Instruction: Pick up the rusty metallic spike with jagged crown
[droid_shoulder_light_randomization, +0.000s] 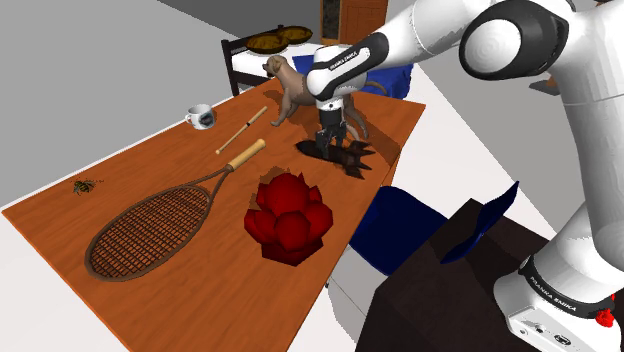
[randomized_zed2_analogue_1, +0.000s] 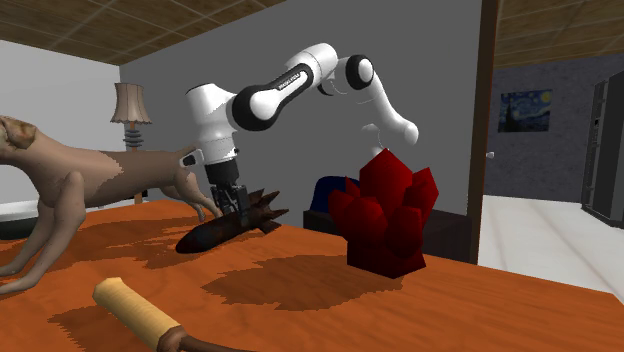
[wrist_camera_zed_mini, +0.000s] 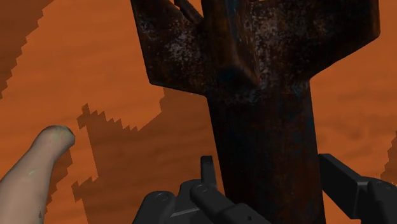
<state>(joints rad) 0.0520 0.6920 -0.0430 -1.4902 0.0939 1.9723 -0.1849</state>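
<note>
Rusty spike: dark brown-black metal speckled with orange rust, thick squarish shaft widening into a crown of jagged prongs. Lies on the orange wooden counter, near its far end in the shoulder view, just beyond the red crystal cluster and just beside the brown dog figure. In the second exterior view, narrow tip down on the counter toward that view's left, crown tilted up toward the right, shadow directly under it.

Pincer down on the shaft from above, next to the crown end. Widely parted, one black finger against each flank of the shaft, clasping it.

Arm: reaches from the stand at the shoulder view's lower right, elbow high, forearm sloping down, wrist bent so the hand points nearly straight down at the counter. Dog figure's pale paw close beside the pincer in the wrist view.

Elsewhere on the counter: racket with wooden handle, thin stick, white mug, small insect, all well apart from the spike. Blue chair at the counter's near edge, beside the stand.
</note>
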